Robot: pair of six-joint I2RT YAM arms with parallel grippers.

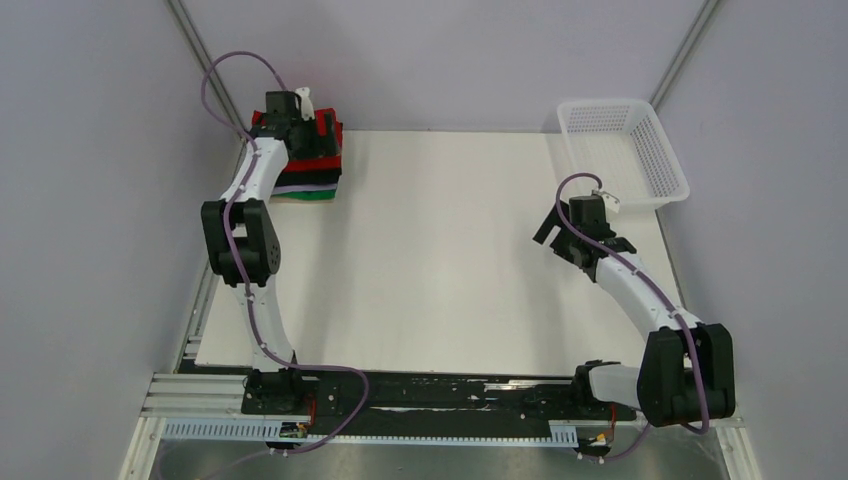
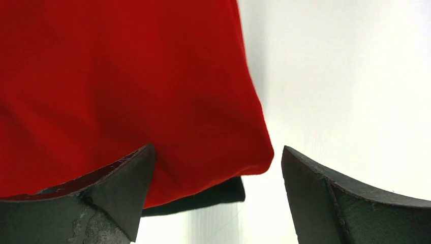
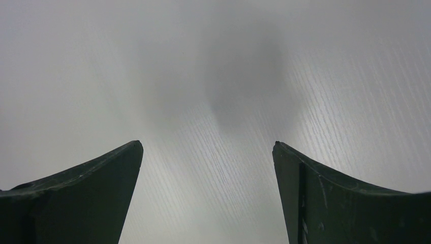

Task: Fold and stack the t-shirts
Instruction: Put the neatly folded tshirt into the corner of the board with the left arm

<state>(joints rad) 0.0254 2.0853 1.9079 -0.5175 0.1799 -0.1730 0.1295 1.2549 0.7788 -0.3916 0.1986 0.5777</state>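
While my left claw [image 2: 217, 152] hangs spread with nothing between its fingers, the red shirt [image 2: 127, 76] lies right beneath it. Its rounded folded edge runs past the left finger and ends short of the right one. Whether that left finger touches the cloth I cannot tell. Just under the red edge, close to my tips, a black shirt [image 2: 213, 195] peeks out. My right claw [image 3: 207, 145] is likewise spread and empty, with only bare worktop [image 3: 218, 76] and a shadow below it.

Further out, the top view shows the stack [image 1: 312, 165] under my left claw: red on top, black below, then a thin lilac and white layer [image 1: 300, 186], then green, and a thin beige layer at the bottom. Beyond my right claw and to its right stands the basket [image 1: 660, 150]. No shirt shows in it, nor on the worktop between my claws.

I judge the job nearly finished. The red shirt looks folded and laid on the pile, and what may remain is drawing my left claw away and perhaps squaring the top layer. My own arm covers most of the pile's top from above, so I cannot check how neatly the red sits. The dark layers are too small to count, and the wrist view cuts off all but one corner.
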